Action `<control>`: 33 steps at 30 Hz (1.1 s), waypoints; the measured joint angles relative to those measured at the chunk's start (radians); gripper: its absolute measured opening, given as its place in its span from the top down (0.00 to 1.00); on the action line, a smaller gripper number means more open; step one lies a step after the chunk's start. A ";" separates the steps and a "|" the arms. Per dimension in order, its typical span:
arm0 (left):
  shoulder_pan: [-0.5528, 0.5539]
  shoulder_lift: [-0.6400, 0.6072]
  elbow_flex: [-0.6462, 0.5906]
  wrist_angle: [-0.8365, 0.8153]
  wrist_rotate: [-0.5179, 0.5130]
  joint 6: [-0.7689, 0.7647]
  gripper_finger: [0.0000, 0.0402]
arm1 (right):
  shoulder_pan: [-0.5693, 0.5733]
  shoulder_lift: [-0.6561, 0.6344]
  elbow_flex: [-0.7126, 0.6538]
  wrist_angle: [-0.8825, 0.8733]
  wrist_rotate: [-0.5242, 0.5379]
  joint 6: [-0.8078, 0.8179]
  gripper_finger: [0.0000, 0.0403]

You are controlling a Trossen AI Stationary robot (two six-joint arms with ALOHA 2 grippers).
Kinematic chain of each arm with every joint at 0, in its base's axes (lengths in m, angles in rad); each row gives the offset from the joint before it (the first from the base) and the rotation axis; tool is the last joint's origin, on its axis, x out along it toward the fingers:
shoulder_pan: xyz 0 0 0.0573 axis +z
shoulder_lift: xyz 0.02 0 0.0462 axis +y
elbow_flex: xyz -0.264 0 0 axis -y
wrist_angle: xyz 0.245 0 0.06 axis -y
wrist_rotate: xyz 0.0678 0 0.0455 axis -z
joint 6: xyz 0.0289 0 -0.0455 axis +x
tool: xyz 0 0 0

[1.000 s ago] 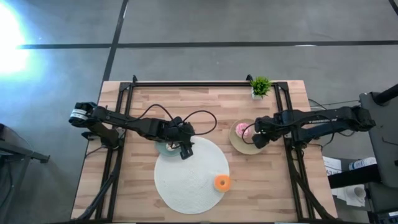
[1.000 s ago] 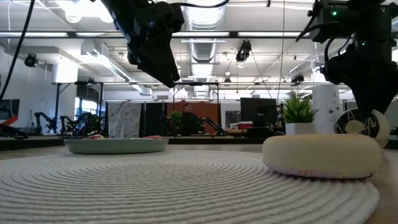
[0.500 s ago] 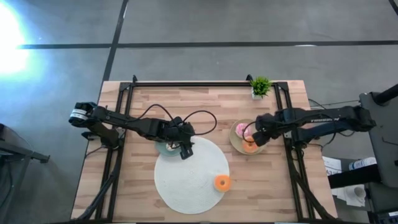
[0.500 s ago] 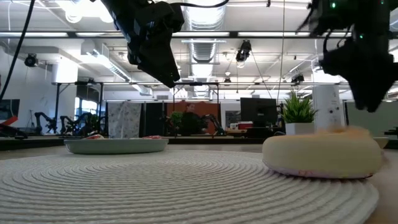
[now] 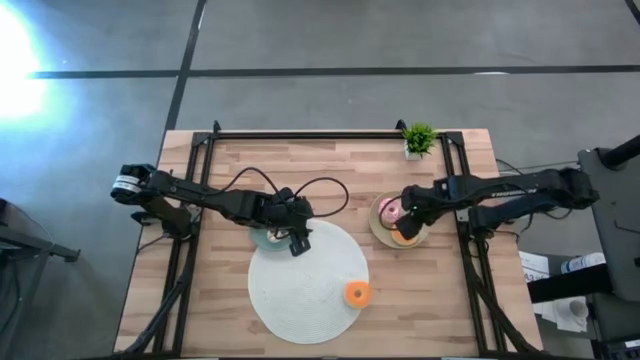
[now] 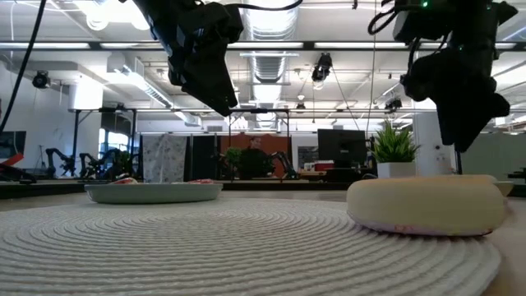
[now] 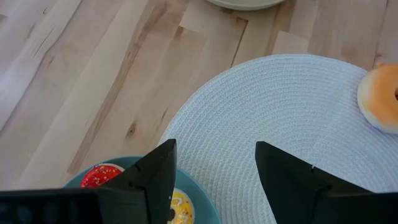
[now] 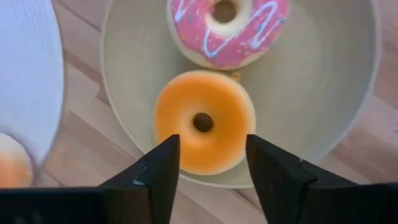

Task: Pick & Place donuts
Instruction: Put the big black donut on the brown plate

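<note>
The round mat (image 5: pixel 308 282) is laid on the table (image 5: pixel 230 160) and serves as landmark. One donut (image 5: pixel 357 293) is seated on the mat near its right edge. A plate (image 5: pixel 265 238) is set at the mat's far left edge, with two small donuts (image 7: pixel 102 176) in it, under the left hand (image 5: pixel 297 243). A second plate (image 5: pixel 378 226) is placed right of the mat; two donuts (image 8: pixel 204 122) are lying in it side by side, below the right hand (image 5: pixel 408 208). A potted plant (image 5: pixel 418 140) is stood behind that plate, at the table's far edge.
</note>
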 joint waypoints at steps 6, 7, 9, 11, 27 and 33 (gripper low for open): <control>0.000 0.000 0.000 -0.004 0.000 -0.003 0.52 | 0.047 0.092 0.029 -0.016 0.055 -0.045 0.51; 0.000 0.000 0.000 -0.004 0.000 -0.003 0.52 | 0.045 0.109 0.029 -0.036 0.066 -0.046 0.51; 0.000 0.000 0.000 -0.004 0.000 -0.004 0.52 | 0.043 0.140 0.025 -0.044 0.070 -0.066 0.52; 0.000 0.000 0.000 -0.005 0.000 -0.004 0.52 | 0.045 0.164 0.015 -0.044 0.059 -0.099 0.53; 0.000 0.000 0.000 -0.008 0.000 -0.003 0.52 | 0.089 0.136 0.099 0.028 0.008 -0.155 0.54; 0.000 0.000 -0.001 -0.008 0.000 -0.002 0.52 | 0.102 0.283 0.118 0.036 -0.027 -0.089 0.54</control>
